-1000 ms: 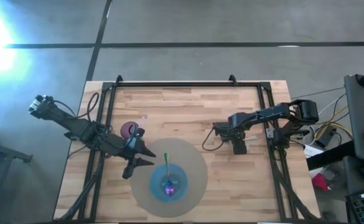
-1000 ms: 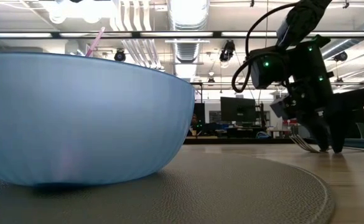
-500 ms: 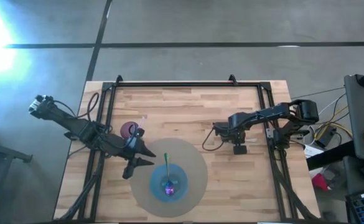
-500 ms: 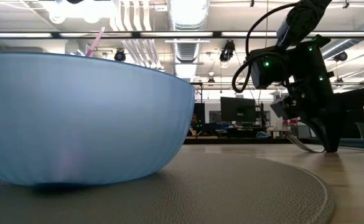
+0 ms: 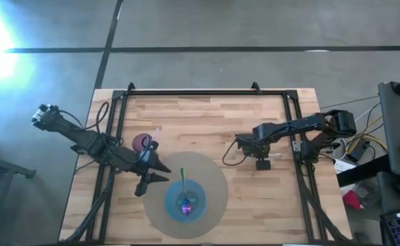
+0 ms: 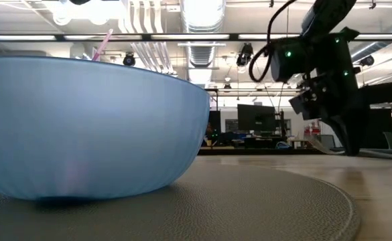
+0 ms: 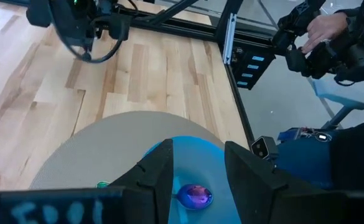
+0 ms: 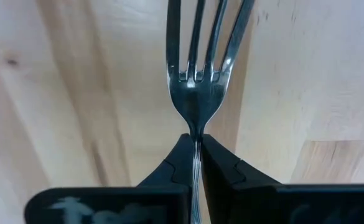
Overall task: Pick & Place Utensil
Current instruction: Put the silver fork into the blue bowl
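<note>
Right gripper (image 5: 262, 164), center-right of high view, is clenched on a metal fork (image 8: 197, 74). In right wrist view the two dark fingers (image 8: 180, 163) pinch the fork's neck w/ no gap between them; tines stick out past the fingertips over bare wood table (image 5: 206, 119). Low view: same gripper (image 6: 348, 137) at upper right of frame, fingers angled down toward the tabletop; whether the fork tip touches the wood can't be told there.

Left gripper (image 5: 150, 179), lower-left of center in high view, hangs at the left edge of the round gray mat (image 5: 213, 179), fingers spread apart, holding nothing. Left wrist view shows its fingers (image 7: 160, 171) parted w/ the blue bowl (image 7: 194, 162) visible between them.

Blue bowl (image 5: 185, 199) sits on the mat, lower center of high view; fills left half of low view (image 6: 88, 127). Inside it: a green-handled utensil (image 5: 183, 179) w/ purple end (image 7: 194, 196), handle pointing toward top of frame. Small dark-purple cup (image 5: 142, 141) w/ a pink straw-like stick (image 5: 154, 136) stands just off the mat's upper-left edge, near left gripper.

Fork is well apart from bowl, off the mat's right side. A person's hand (image 7: 325, 25) on a controller shows at upper right of left wrist view.
</note>
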Tool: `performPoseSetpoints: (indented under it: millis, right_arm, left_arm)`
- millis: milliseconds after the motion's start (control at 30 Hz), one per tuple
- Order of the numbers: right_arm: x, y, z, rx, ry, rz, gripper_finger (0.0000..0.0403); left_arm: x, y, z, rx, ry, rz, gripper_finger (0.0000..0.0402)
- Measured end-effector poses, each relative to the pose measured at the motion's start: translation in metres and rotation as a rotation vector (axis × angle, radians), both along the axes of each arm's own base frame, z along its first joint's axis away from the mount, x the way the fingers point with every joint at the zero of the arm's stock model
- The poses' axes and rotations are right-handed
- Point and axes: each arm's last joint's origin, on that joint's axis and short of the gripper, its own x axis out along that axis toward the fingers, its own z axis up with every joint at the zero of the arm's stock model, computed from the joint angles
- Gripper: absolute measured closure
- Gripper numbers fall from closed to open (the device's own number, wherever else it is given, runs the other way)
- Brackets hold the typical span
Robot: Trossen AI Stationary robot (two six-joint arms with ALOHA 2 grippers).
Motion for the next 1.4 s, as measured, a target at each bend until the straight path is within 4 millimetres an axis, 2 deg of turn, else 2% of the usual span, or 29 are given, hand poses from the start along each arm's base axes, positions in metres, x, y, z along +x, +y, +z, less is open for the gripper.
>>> performPoseSetpoints:
  millis: [133, 267, 600, 867, 1100, 1267, 1400]
  right_arm:
    - [0.0, 0.009, 0.011, 0.012, -0.047, -0.007, 0.0392]
    - [0.005, 0.021, 0.031, 0.014, -0.132, 0.0, 0.0392]
    - [0.032, 0.053, 0.096, 0.004, -0.414, 0.066, 0.0392]
    - [0.052, 0.074, 0.14, -0.008, -0.595, 0.141, 0.0392]
    - [0.068, 0.088, 0.155, -0.033, -0.655, 0.237, 0.0392]
    - [0.082, 0.097, 0.149, -0.068, -0.633, 0.319, 0.0392]
    - [0.095, 0.106, 0.142, -0.107, -0.605, 0.401, 0.0392]
  left_arm:
    - [0.0, 0.0, 0.0, -0.014, 0.004, 0.007, 0.0266]
    - [0.0, 0.0, 0.0, -0.015, 0.004, 0.008, 0.0266]
    - [0.0, 0.001, 0.0, -0.016, 0.003, 0.02, 0.0266]
    - [0.005, -0.001, -0.005, -0.034, 0.029, 0.041, 0.0266]
    - [0.011, -0.002, -0.009, -0.05, 0.042, 0.116, 0.0266]
    - [0.019, -0.002, -0.011, -0.114, 0.023, 0.238, 0.0266]
    - [0.027, -0.006, -0.009, -0.19, -0.02, 0.259, 0.0266]
